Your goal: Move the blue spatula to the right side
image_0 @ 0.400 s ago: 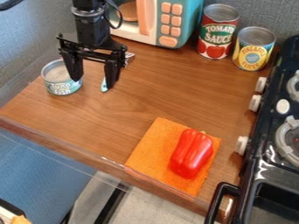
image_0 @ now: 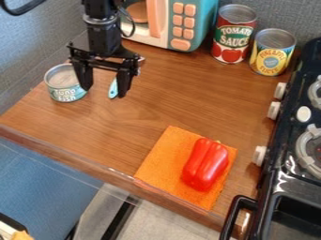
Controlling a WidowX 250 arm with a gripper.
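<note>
Spatula (image_0: 113, 89) | partly behind gripper (image_0: 104, 92) | blue end visible between parted fingers

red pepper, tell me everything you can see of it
The red pepper is bright and glossy, smooth-skinned, with grooves running lengthwise between its lobes. It looks whole, and a bit of greenish-yellow stem peeks out at its far end; whether it is real or plastic I cannot tell. It lies on its side on the orange cloth, toward the cloth's right side in the picture, and touches only that cloth.
</note>
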